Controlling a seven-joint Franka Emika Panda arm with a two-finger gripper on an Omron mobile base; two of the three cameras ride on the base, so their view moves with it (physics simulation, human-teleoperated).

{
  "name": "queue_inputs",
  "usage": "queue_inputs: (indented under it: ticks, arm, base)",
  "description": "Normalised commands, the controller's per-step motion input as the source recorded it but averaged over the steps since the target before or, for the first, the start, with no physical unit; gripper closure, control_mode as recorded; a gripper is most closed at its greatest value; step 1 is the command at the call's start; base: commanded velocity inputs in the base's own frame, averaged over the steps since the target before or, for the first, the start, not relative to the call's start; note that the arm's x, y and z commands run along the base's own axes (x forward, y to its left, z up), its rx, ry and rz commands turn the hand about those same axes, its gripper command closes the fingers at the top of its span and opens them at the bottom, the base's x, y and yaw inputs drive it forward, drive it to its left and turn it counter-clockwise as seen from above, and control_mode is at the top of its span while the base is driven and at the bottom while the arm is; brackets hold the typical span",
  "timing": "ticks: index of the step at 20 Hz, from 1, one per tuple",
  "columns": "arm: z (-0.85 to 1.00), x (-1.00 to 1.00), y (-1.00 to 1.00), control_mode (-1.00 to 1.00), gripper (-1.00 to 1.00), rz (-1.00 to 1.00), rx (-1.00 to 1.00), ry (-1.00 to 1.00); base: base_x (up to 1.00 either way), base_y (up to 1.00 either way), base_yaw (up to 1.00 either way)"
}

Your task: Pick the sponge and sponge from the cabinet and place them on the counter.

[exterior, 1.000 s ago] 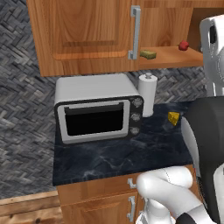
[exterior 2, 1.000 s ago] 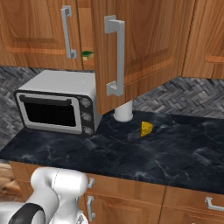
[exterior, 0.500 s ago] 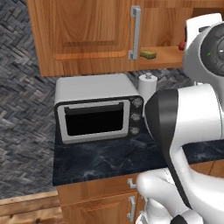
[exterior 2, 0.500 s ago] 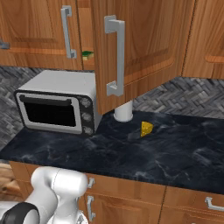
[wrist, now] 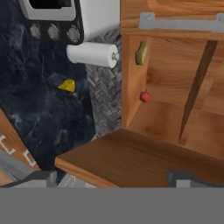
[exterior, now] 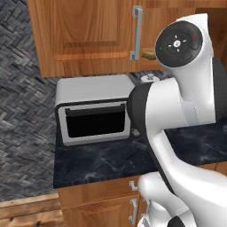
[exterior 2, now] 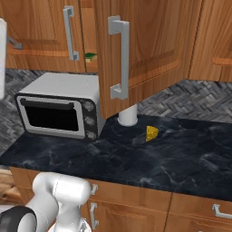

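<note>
Inside the cabinet (wrist: 175, 144), the sponge (olive sponge (wrist: 141, 53)) sits untouched; hand (wrist: 111, 177) spread apart.

- Left base view: from behind and left of the white arm (exterior: 186, 128), looking forward and down, near the silver box-shaped microwave (exterior: 95, 111) on the black-blue marbled worktop (exterior: 102, 162).
- Right base view: from behind and right, same heading, taking in the same microwave, the same worktop and the orange-brown panelled wooden cabinet (exterior 2: 145, 50).
- Hand view: rolled sideways, close to the open cabinet, looking into its wooden interior; it shares the yellow cheese wedge (wrist: 67, 85) with the right base view.
</note>
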Motion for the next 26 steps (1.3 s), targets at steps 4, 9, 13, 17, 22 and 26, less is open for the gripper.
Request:
queue_inputs:
  ticks: [4,9,13,17,22,26]
  arm:
    - [-0.02,0.19,-0.21,-1.00,-1.00,-0.13,0.00,-0.01]
    - [-0.02,0.07,-0.19,-1.00,-1.00,-0.09,0.00,-0.06]
    - [-0.06,0.00,-0.24,-1.00,-1.00,-0.01,0.00,-0.12]
    - [-0.18,0.02,-0.26,-1.00,-1.00,-0.01,0.00,-0.07]
    - [-0.14,0.10,-0.18,-1.00,-1.00,-0.05,-0.01,-0.04]
    - [0.00,0.10,-0.15,-1.00,-1.00,-0.09,-0.02,-0.05]
  base:
    - [0.00,0.00,0.00]
    - [0.00,0.00,0.00]
    - [0.00,0.00,0.00]
    - [0.00,0.00,0.00]
    - [0.00,0.00,0.00]
    - [0.00,0.00,0.00]
